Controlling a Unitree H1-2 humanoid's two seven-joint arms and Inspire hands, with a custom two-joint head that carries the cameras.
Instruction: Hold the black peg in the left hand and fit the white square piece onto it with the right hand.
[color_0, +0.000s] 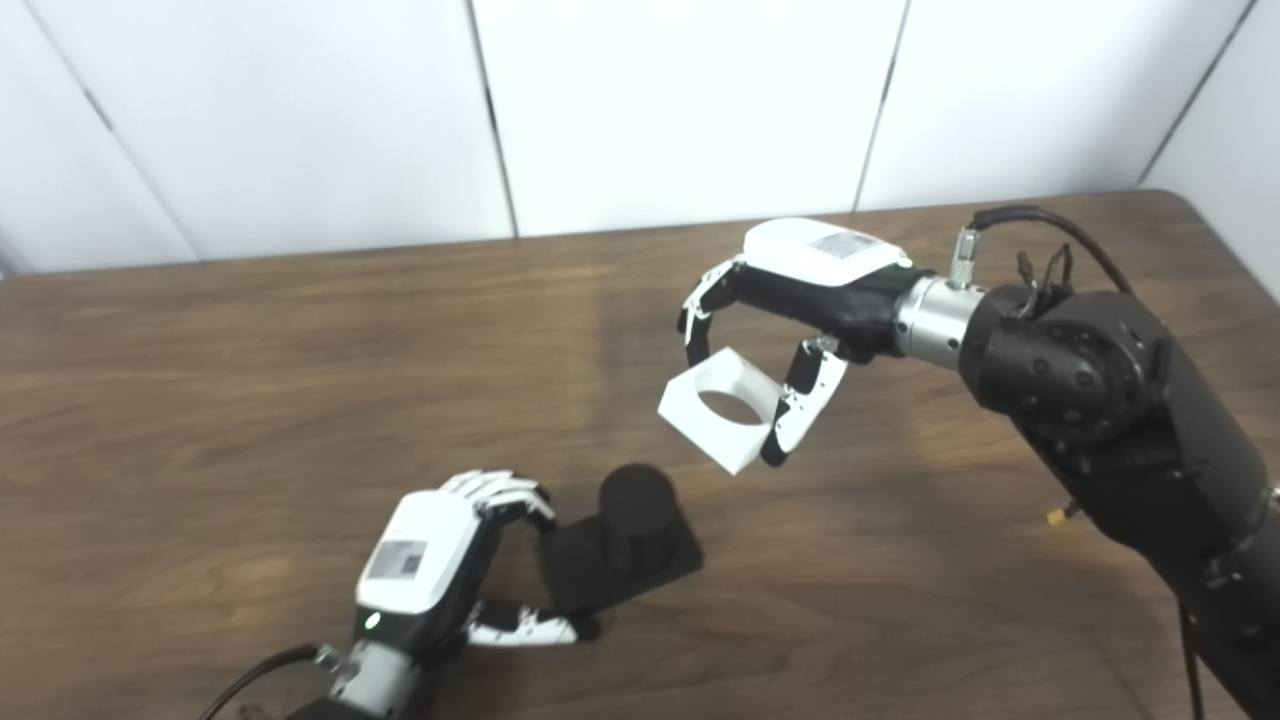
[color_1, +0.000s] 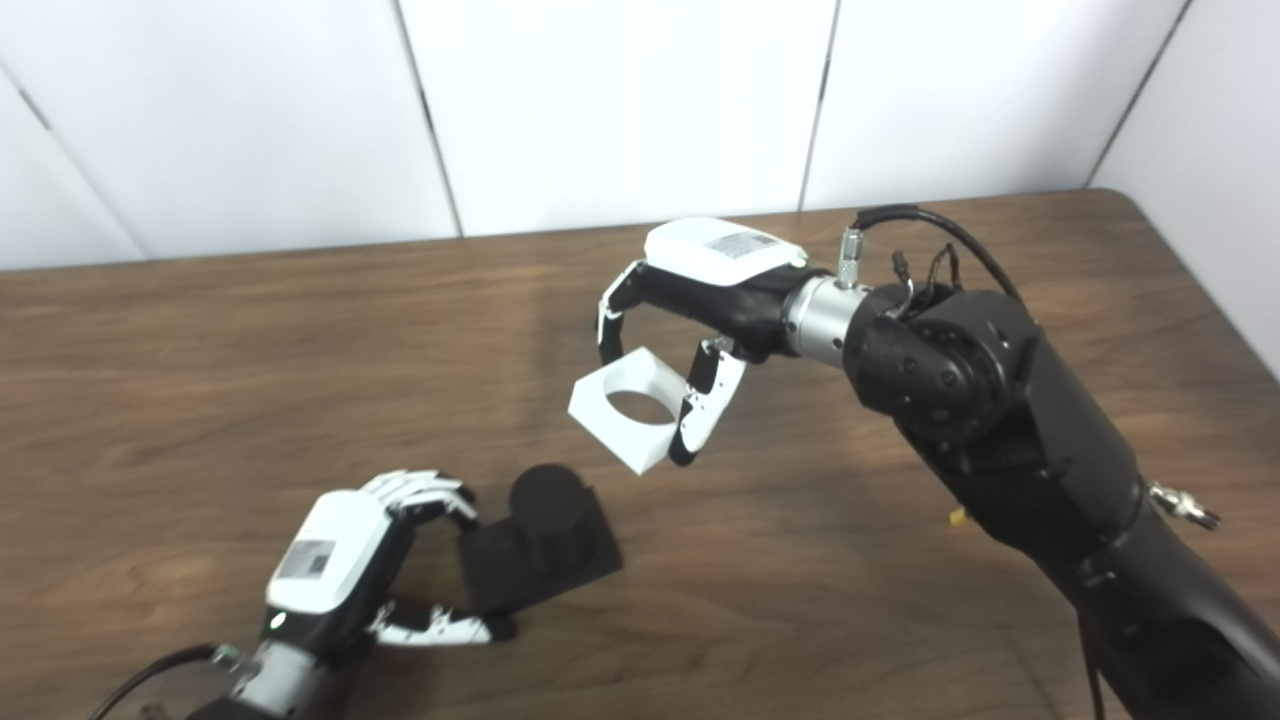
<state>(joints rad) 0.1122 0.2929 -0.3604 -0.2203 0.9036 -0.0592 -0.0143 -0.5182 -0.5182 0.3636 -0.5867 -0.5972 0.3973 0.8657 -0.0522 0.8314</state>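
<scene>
The left robot hand sits at the near left of the wooden counter, its fingers curled over the far edge of the flat black base and its thumb pressed along the near edge, so it grips the black peg by that base. The peg is a short round post standing upright on the square base, and the base seems to rest flat on the counter, just right of the hand.

The right robot hand hangs above the counter, farther back and to the right of the peg. It has closed on the white square piece, fingers on the far left side and thumb on the near right corner. The piece is a white block with a round hole through it, held tilted with the hole facing upward, clear of the counter. It is up and to the right of the peg, near but not touching it.

Behind the counter stands a white panelled wall.
</scene>
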